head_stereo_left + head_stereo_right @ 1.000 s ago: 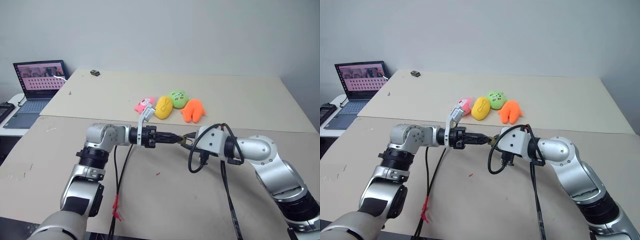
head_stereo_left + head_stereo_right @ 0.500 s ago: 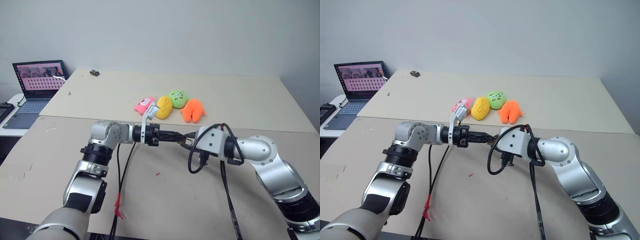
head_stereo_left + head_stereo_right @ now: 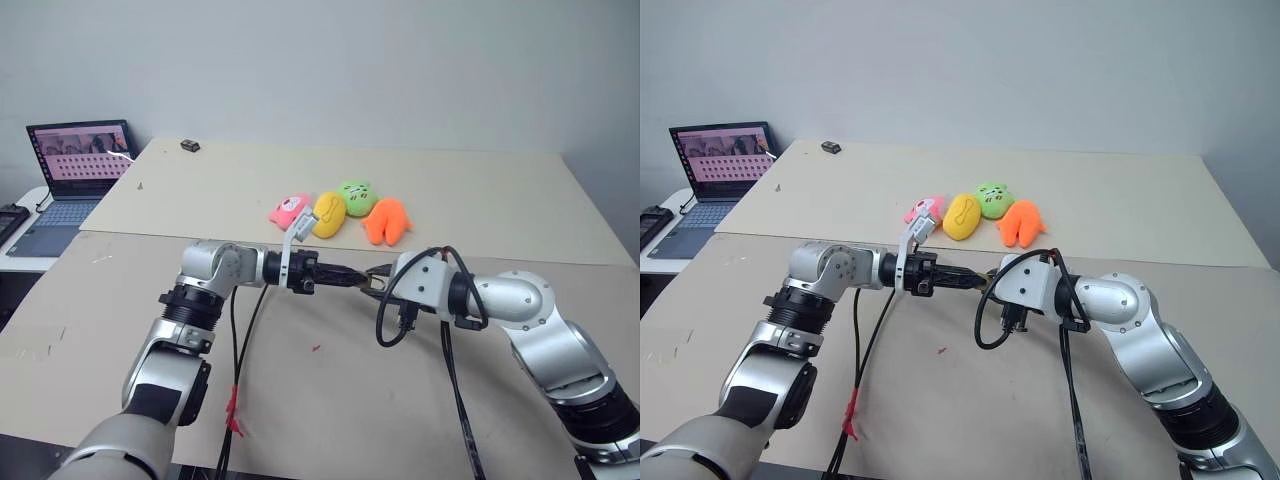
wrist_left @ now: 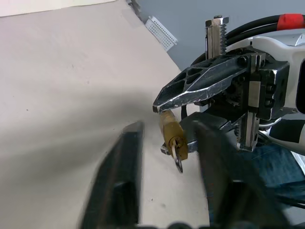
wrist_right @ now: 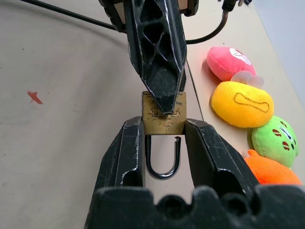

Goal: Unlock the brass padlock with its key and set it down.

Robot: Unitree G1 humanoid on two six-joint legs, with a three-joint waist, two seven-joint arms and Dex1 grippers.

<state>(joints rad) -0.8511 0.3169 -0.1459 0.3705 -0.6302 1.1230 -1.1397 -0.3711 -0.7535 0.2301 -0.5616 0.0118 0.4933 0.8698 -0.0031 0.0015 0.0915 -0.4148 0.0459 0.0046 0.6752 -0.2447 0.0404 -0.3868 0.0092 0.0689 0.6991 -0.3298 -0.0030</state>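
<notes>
The small squarish brass padlock [image 5: 164, 119] with its thin silvery steel shackle hangs in mid-air at the centre of the head views, clear of the pale beige surface [image 3: 330, 400]. The right pincer [image 5: 164, 143] is clenched on it: its two black ribbed fingers press the flat sides of the yellow-gold body, and the U-shaped shackle points back between them toward that wrist, so the keyhole face looks away, toward the other arm.

The left pincer [image 4: 164, 157] comes at it end-on from the left of the frame, nose to nose with the right one. In the left wrist view the lock sits in the gap between its fingers, with a small silvery key [image 4: 177, 161] sticking out of the keyhole face. The fingers stand apart on either side and look not to be touching the key, so this pincer is released. In my judgement, the coming move is to close on the lock's body and take it as the right pincer lets go, so the lock must stay centred in the gap.

Four soft rounded plush toys lie in the upper middle of the frame: pink [image 3: 289, 209], yellow [image 3: 327, 214], green [image 3: 356, 196], orange [image 3: 385, 221].
</notes>
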